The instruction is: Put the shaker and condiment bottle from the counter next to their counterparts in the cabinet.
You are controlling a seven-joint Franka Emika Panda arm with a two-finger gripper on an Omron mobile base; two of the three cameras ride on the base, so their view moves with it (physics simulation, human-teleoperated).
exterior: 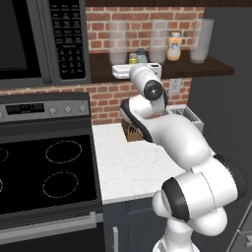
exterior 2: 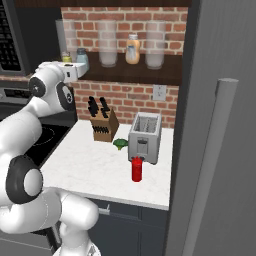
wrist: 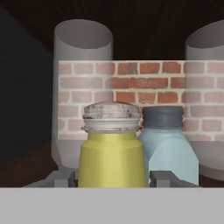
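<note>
Here the shaker (wrist: 112, 151) stands upright, cap up, between the spread claw (wrist: 113, 178) fingers.

A small yellow-green cylindrical shaker (wrist: 112, 157) carries a pale tan cap; the pale blue glass shaker (wrist: 168, 146) beside it has a dark grey one. The small bright red plastic bottle (exterior 2: 136, 169) stands on the white marble-veined counter (exterior 2: 95, 170). The wall is red brick (wrist: 131, 92), the wooden shelf (exterior: 197, 69) dark brown.
</note>
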